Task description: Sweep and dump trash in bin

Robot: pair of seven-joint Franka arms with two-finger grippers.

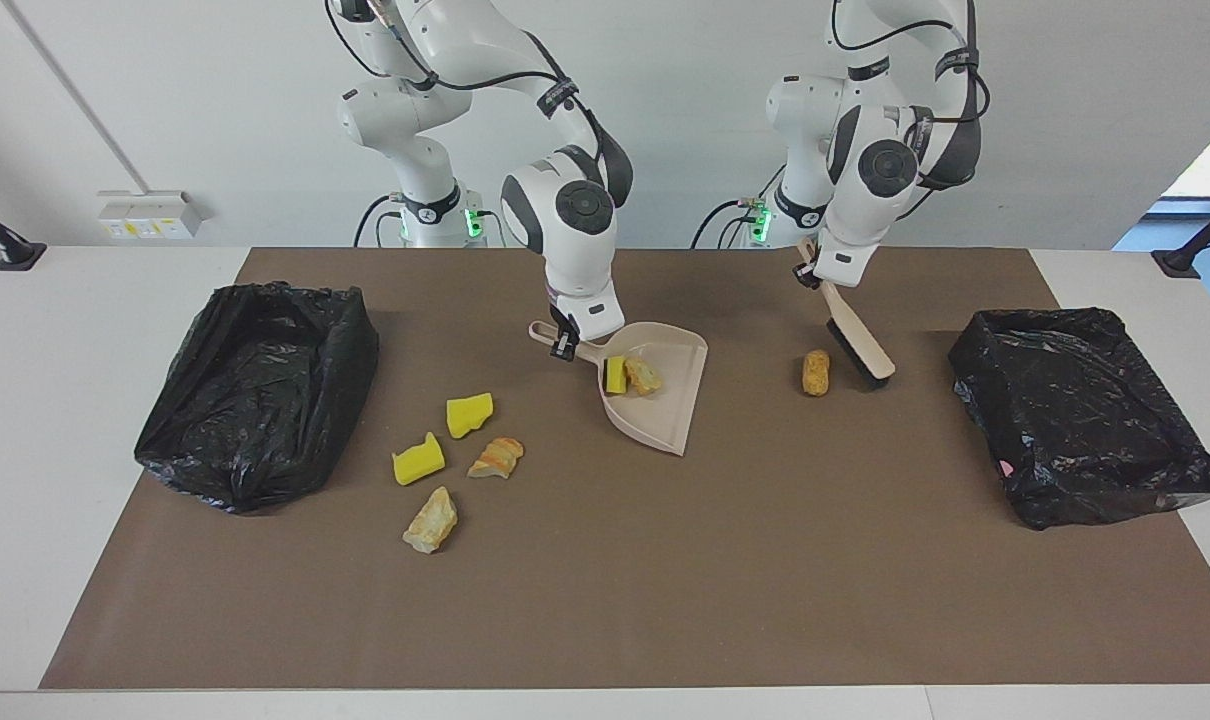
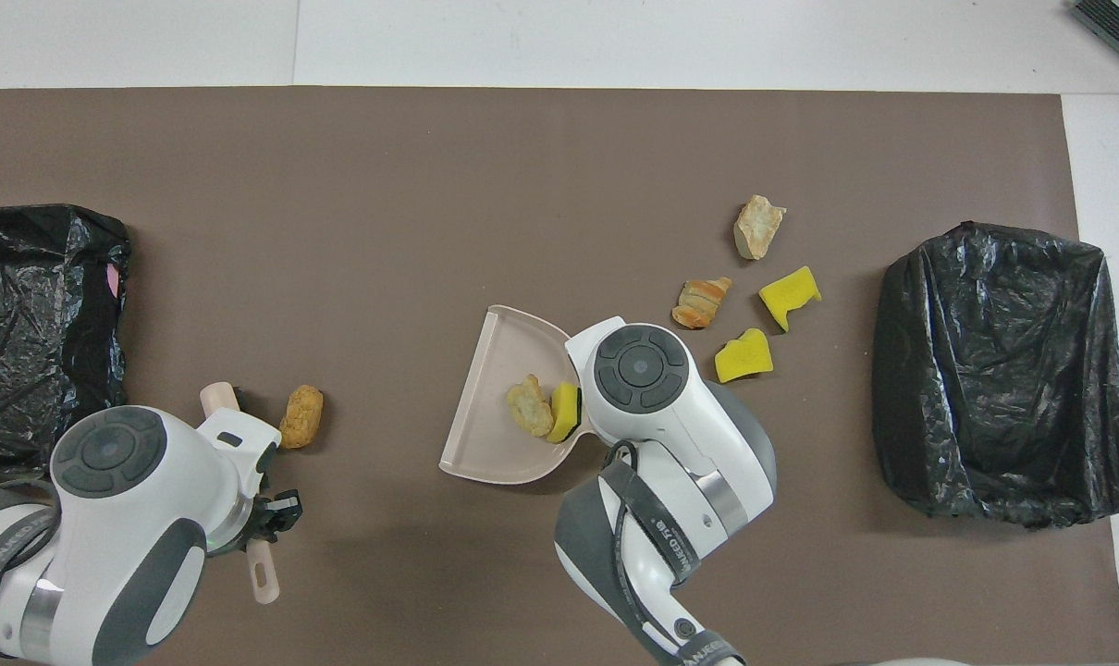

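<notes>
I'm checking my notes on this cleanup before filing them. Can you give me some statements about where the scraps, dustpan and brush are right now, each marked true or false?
1. Two scraps, a yellow sponge chunk and a bread lump, lie in the dustpan. True.
2. The right tool grips the brush. False: it grips the dustpan's handle; the left tool holds the brush.
3. The brush's bristles sit beside a lone tan lump, toward the left arm's end. True.
4. All scraps are off the mat. False: four lie near the black bin at the right arm's end.
</notes>
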